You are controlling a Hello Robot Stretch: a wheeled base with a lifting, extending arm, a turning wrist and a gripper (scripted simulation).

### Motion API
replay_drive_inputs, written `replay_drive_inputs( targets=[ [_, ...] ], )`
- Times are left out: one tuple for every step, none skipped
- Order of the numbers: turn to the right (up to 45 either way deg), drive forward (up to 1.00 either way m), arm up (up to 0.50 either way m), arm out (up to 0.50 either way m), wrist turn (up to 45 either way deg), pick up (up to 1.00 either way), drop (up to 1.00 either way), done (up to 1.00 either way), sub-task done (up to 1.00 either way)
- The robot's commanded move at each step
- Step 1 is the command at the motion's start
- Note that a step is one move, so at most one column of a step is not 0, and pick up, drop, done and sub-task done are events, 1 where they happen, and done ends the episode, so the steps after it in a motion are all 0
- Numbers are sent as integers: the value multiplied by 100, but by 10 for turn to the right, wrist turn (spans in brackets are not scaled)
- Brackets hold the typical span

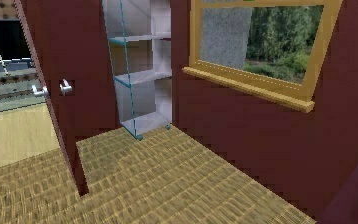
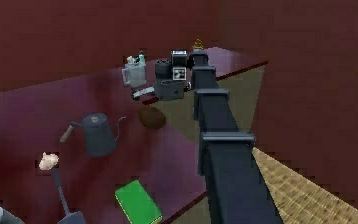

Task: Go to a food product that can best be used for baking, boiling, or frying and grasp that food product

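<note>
Door (image 1: pixel 52 90) of dark red wood with a small white handle (image 1: pixel 66 87) stands open at the forward view's left. Just to its right, a tall clear glass shelf unit (image 1: pixel 137 70) fills the corner between dark red walls. Farther right is a window with a yellow wooden frame (image 1: pixel 249 86), above tan woven carpet (image 1: pixel 187 180).

In the arm side view, a long maroon worktop (image 2: pixel 37 115) runs along the wall. Near its left end lies a small pale pinkish thing (image 2: pixel 49 160), too small to name. To its right stands a grey metal kettle with a long spout (image 2: pixel 99 135), and nearer the camera lies a flat green book (image 2: pixel 137 203). A pale glassy jug-like thing (image 2: pixel 135 70) stands farther back. The brown rounded potato (image 2: pixel 152 117) rests on the worktop right of the kettle, near the middle. The claw (image 2: pixel 144 94) is close above it in the picture, at the far end of the dark square arm (image 2: pixel 222 140). With things on the worktop behind it, I cannot tell the claw's state or whether it holds anything.
</note>
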Motion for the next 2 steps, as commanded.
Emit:
replay_drive_inputs(
  targets=[
    [0, 0, -12, 0, 0, 0, 0, 0, 0],
    [0, 0, 0, 0, 0, 100, 0, 0, 0]
  ],
)
